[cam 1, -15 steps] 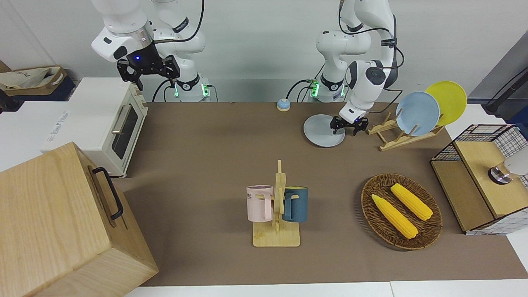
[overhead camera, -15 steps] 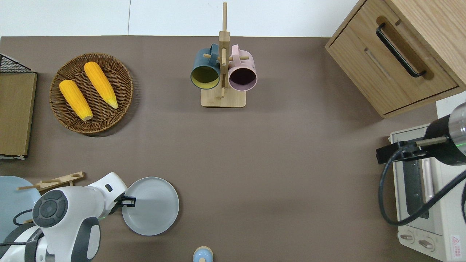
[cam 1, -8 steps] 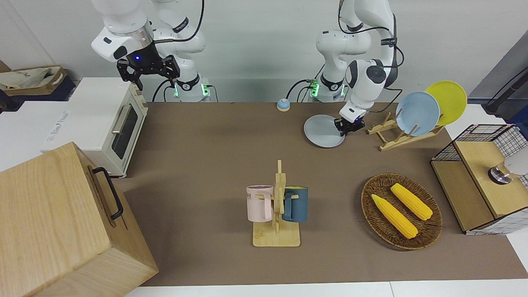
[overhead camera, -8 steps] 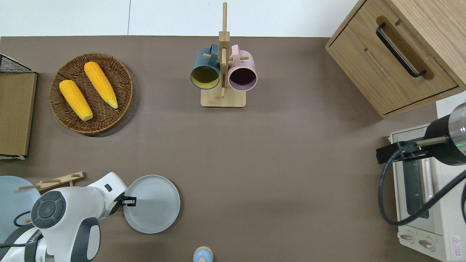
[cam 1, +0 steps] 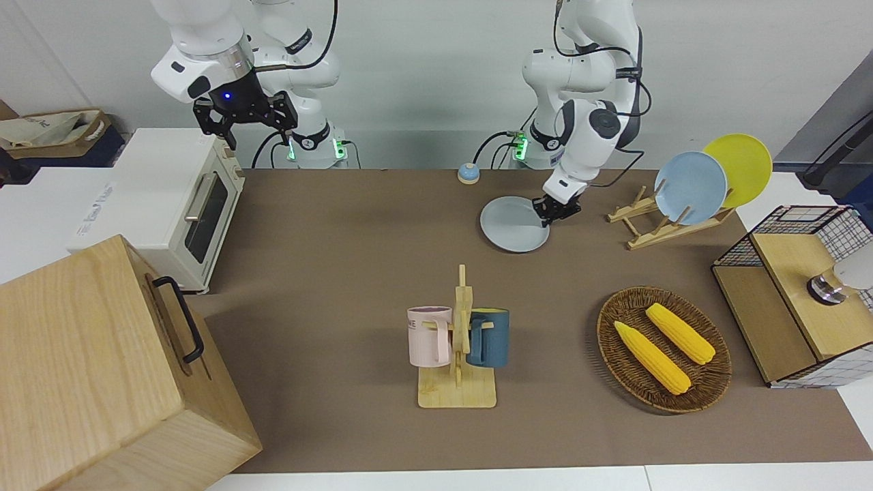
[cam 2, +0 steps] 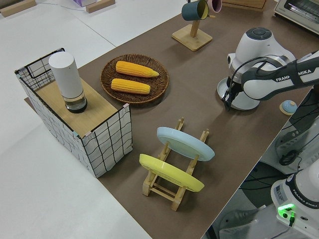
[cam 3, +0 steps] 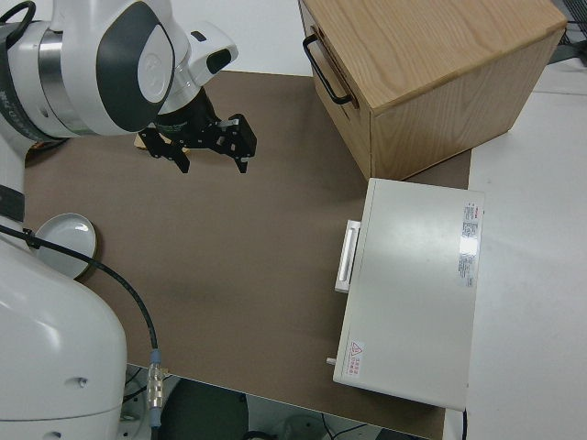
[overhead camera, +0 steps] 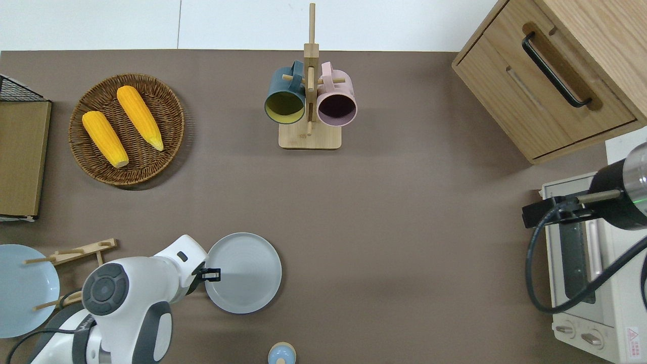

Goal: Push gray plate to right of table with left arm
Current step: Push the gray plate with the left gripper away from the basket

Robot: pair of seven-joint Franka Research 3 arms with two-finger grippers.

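Note:
The gray plate [cam 1: 514, 224] [overhead camera: 243, 273] lies flat on the brown table [cam 1: 341, 239] [overhead camera: 404, 227], near the robots' edge and toward the left arm's end. My left gripper [cam 1: 554, 211] [overhead camera: 210, 274] is low at the plate's rim, on the rim's side toward the left arm's end, touching it. The left side view shows the gripper [cam 2: 228, 97] at the plate [cam 2: 245, 103]. The right arm is parked, its gripper [cam 1: 244, 116] [cam 3: 206, 142] open and empty.
A mug rack [cam 1: 458, 341] stands mid-table, farther from the robots. A basket of corn [cam 1: 663, 349], a plate rack with sky-blue and yellow plates [cam 1: 689, 187] and a wire crate [cam 1: 805, 293] are at the left arm's end. A bell [cam 1: 468, 173], toaster oven [cam 1: 177, 204] and wooden cabinet [cam 1: 102, 368] also stand here.
My left gripper has moved toward the right arm's end with the gray plate sliding ahead of it, also slightly farther from the robots. The right arm has not moved.

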